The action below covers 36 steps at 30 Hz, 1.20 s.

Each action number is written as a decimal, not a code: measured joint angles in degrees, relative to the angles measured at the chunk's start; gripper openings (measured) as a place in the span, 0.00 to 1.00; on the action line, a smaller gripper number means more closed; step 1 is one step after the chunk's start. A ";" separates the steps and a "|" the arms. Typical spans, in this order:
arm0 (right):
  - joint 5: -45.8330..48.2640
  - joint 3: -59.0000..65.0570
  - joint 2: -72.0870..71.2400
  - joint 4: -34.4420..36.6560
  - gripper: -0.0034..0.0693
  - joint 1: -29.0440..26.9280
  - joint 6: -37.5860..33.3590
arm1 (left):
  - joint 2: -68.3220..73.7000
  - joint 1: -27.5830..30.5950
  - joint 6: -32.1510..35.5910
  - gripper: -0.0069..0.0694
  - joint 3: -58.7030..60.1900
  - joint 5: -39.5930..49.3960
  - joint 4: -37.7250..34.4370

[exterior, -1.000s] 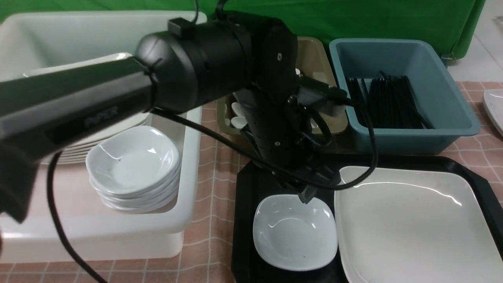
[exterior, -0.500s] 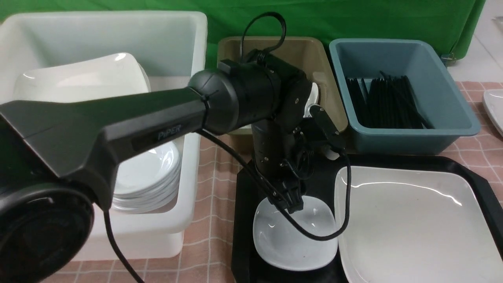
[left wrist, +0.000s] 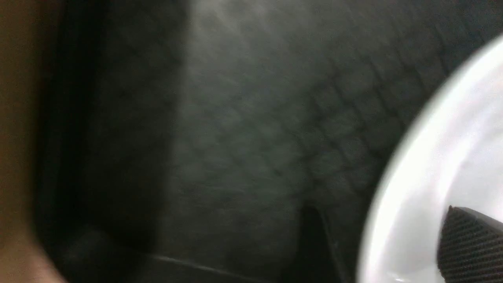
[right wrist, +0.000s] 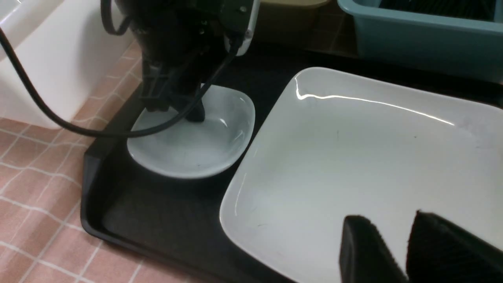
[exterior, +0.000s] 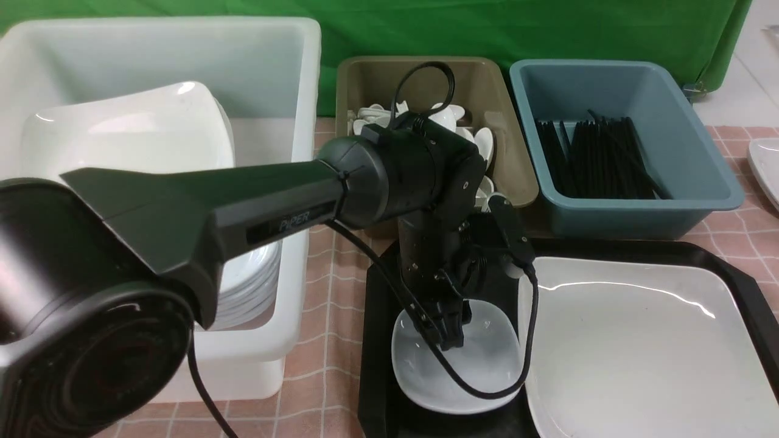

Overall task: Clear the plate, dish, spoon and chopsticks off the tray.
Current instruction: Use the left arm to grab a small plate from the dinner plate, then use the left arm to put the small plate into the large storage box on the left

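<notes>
Dish (exterior: 481,365) on tray (exterior: 380,340): left gripper (exterior: 447,337) fingers spread astride rim; close squarely, lift level; right gripper (right wrist: 389,222) fingers slightly parted, empty

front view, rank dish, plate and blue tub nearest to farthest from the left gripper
1. dish: right under the left gripper, at the left end of the tray.
2. plate: beside the dish, on the tray's right.
3. blue tub: behind the tray, on the right.

I see an olive tub (exterior: 487,79) of white spoons (exterior: 484,143). Left of it is a white tub (exterior: 182,23) holding stacked plates (exterior: 122,128), and right of it a blue tub (exterior: 608,85) of black chopsticks (exterior: 602,161). A green backdrop (exterior: 487,27) hangs behind it, and a pink checked cloth (exterior: 328,255) lies beneath.
</notes>
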 joint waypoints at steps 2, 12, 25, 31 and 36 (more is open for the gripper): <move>0.00 0.00 0.00 0.00 0.37 0.00 0.00 | 0.01 0.00 0.00 0.52 -0.10 0.67 -0.74; -0.07 0.00 0.00 0.00 0.37 0.00 0.00 | -1.53 0.65 -0.26 0.24 -3.62 9.16 -0.74; -0.18 0.00 0.00 0.00 0.38 0.00 0.06 | -11.41 1.45 -14.35 0.11 -16.96 10.57 1.57; -0.18 0.00 0.00 0.00 0.38 0.00 0.06 | -21.05 6.47 -23.07 0.11 -19.22 10.62 -0.74; -0.18 0.00 0.00 0.00 0.38 0.00 0.06 | -30.86 16.51 -24.81 0.11 -16.16 10.62 -7.17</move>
